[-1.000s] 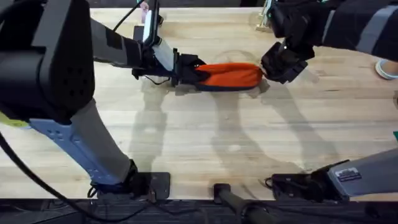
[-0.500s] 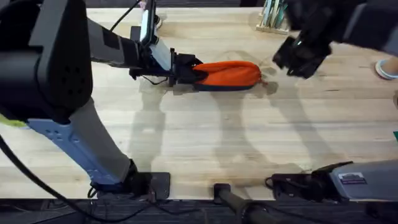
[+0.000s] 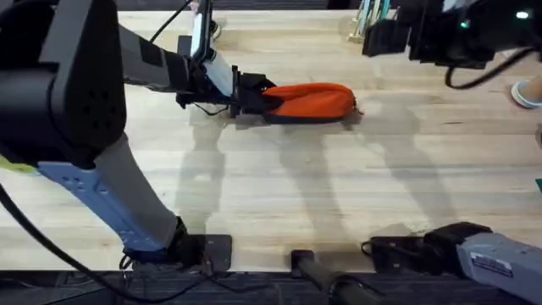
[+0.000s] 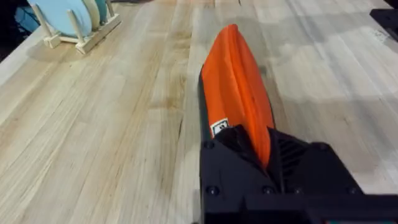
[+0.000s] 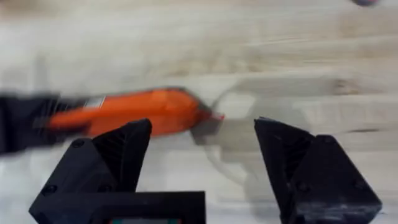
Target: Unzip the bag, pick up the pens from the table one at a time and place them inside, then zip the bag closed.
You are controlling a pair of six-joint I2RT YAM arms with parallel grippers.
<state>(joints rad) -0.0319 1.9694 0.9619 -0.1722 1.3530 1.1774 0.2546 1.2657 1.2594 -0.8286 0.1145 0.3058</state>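
The orange bag (image 3: 309,100) lies on the table (image 3: 279,195) at the far middle, with its dark bottom band toward me. My left gripper (image 3: 251,93) is shut on the bag's left end; in the left wrist view the black fingers (image 4: 292,158) pinch the orange fabric (image 4: 236,81). The right gripper (image 3: 383,38) hangs raised beyond the bag's right end, apart from it. In the right wrist view it (image 5: 202,127) stands open above the bag (image 5: 137,111), and the small red pull (image 5: 215,116) shows at the bag's tip. The pens are out of view.
A wooden rack (image 3: 368,24) with a pale blue plate (image 4: 68,15) stands at the table's far edge, close to the right gripper. A round cup-like thing (image 3: 527,91) sits at the right edge. Bare wood spreads between the bag and the arm bases.
The right gripper has left the bag's right end, rising toward the far right. The left gripper and the bag have stayed put.
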